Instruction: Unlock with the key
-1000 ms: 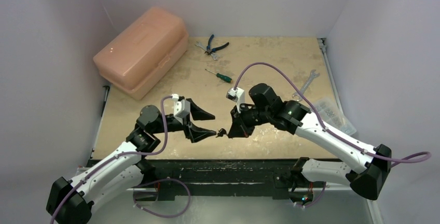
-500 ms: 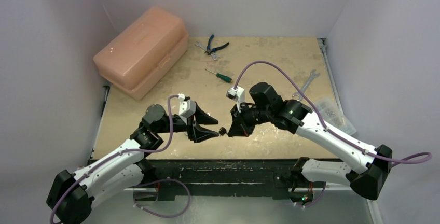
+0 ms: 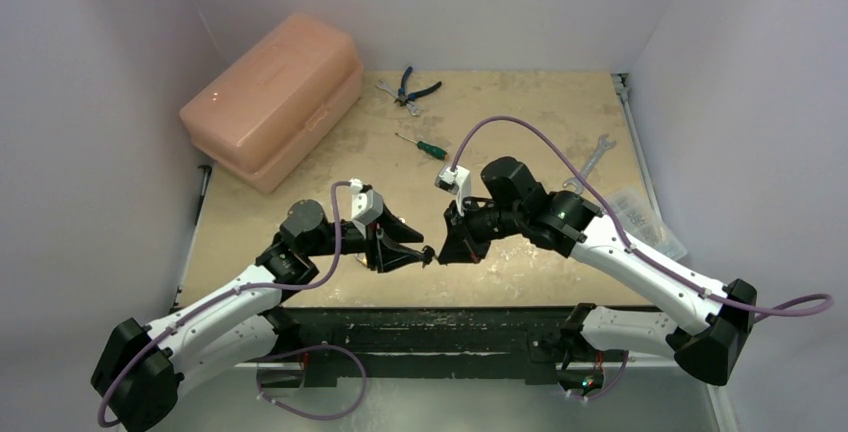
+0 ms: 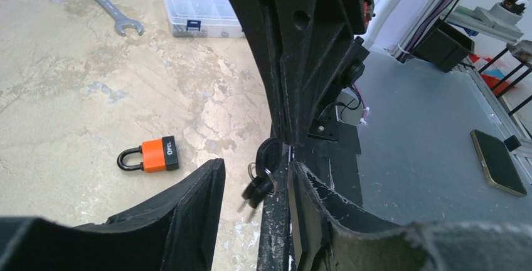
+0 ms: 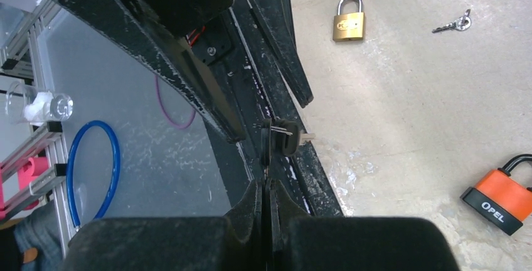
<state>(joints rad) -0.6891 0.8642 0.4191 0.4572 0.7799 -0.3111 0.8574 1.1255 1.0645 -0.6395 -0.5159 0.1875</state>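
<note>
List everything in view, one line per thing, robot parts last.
toolbox: one, pink, table's far left corner
pliers: one, blue handles, far edge, right of toolbox
screwdriver: one, green handle, mid-table
wrenches: two, silver, one on right side, one under pliers
parts box: one, clear, right edge
orange padlock: one, orange and black, flat on table
brass padlock: one, brass, flat on table
loose keys: one bunch, silver, beside brass padlock
key bunch: one, black heads, in right pincer
table: one, beige
left pincer: one, black, open around key bunch
right pincer: one, black, shut on key bunch
</note>
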